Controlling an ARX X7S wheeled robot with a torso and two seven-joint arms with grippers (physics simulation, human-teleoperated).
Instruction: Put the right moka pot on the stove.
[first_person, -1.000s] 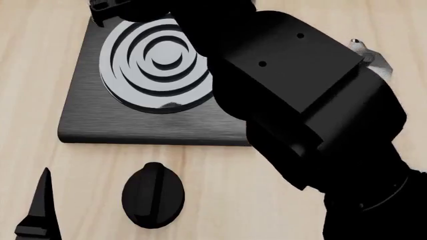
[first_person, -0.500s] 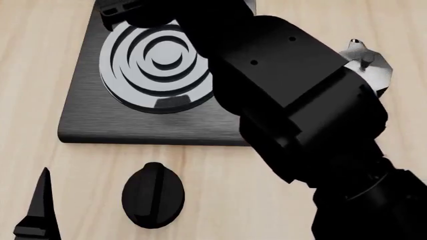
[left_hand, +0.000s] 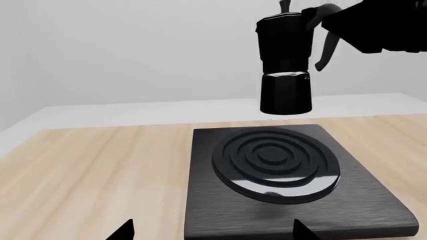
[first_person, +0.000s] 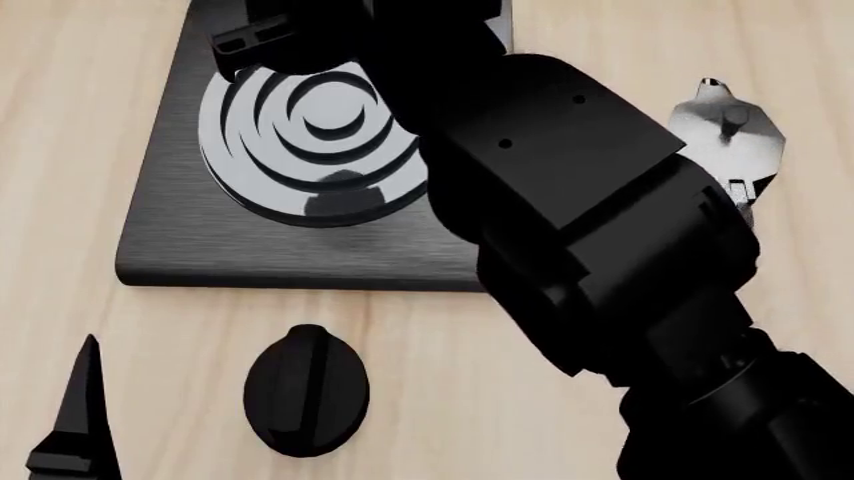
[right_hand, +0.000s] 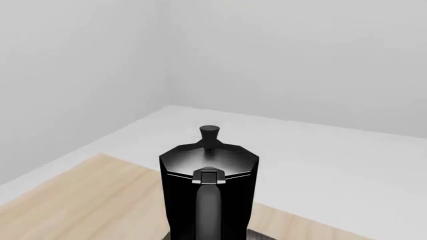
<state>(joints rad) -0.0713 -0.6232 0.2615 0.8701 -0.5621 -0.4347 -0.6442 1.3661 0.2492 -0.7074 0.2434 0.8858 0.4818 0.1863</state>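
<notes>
The left gripper (left_hand: 212, 234) is idling low at the near edge of the stove (left_hand: 207, 200), its fingertips (left_hand: 121, 231) spread wide with nothing between them. It is sitting clear of the drop zone, so it needs no attention. The black oval knob (first_person: 304, 390) is lying on the wooden table (left_hand: 87, 170) just in front of the slab and is likewise out of the way. The round ringed burner (left_hand: 273, 160) is the place to aim for. The black faceted moka pot (left_hand: 285, 75), judged to be the task's right one, is hanging upright in the air above the far part of the stove, well off the surface and not yet centred on the rings. Doing this step well probably means bringing the pot a little nearer until its base is sitting over the middle ring, then lowering it straight and slowly with the body level. Letting go should wait until the base is resting flat, since a tilted or early drop could tip a tall pot. The right gripper (left_hand: 328, 20) is closing on the pot's curved handle (left_hand: 325, 50) from the side, though the pads themselves are too dark to make out. The right arm (first_person: 587, 220) is reaching forward and across the slab, hiding the burner's right edge in the head view. To its right, a second moka pot (first_person: 727, 125) is standing on the table beside the stove.
</notes>
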